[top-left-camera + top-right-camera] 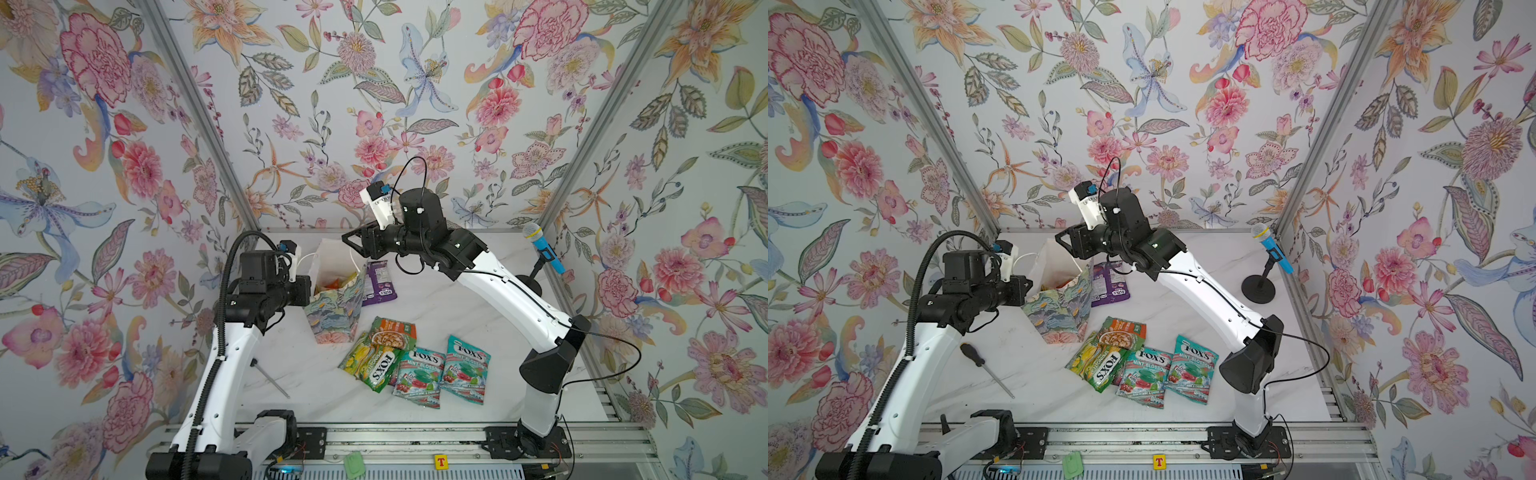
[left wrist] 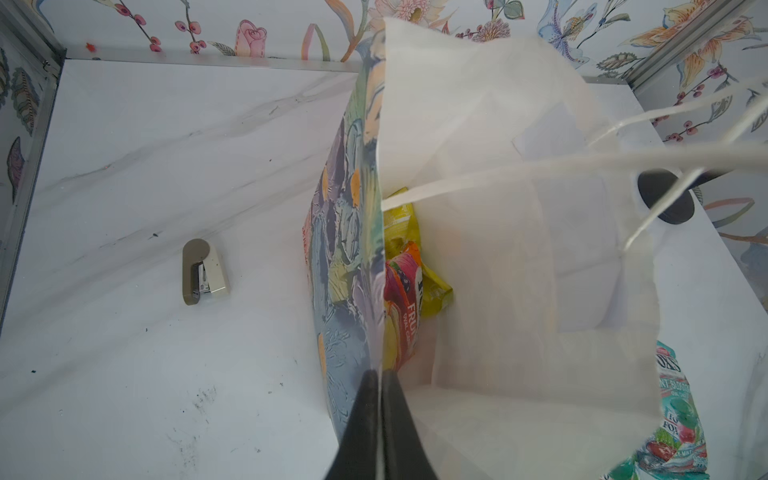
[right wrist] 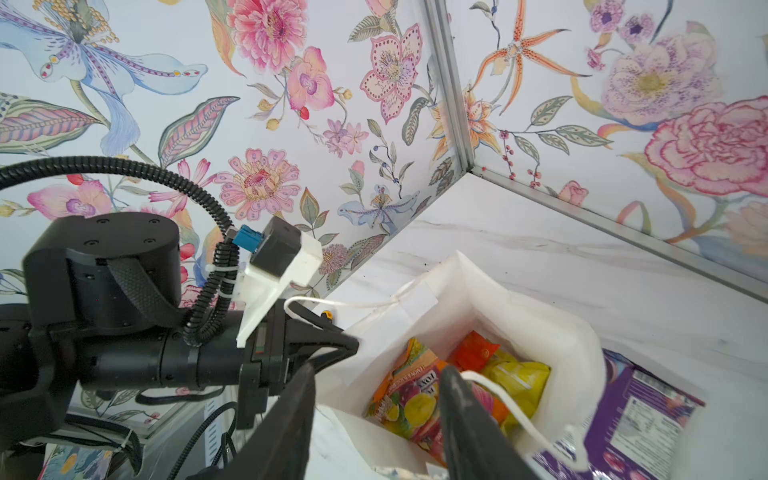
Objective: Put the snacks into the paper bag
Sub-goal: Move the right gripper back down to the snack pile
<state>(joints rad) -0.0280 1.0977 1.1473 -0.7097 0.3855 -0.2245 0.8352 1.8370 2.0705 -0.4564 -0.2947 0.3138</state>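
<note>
The left gripper [image 2: 380,380] is clamping the side wall of the paper bag [image 1: 332,316], which is standing upright on the marble table [image 1: 291,374] towards the back. The right gripper [image 3: 374,384] is hovering over the bag's mouth, jaws parted and holding nothing. Yellow and orange fruit pouches [image 3: 415,399] are lying inside the bag. A purple pouch [image 1: 379,284] is lying just beside it, while a green FOX'S pouch [image 1: 376,365] and two teal Mint Blossom pouches [image 1: 419,374] are lying in front.
</note>
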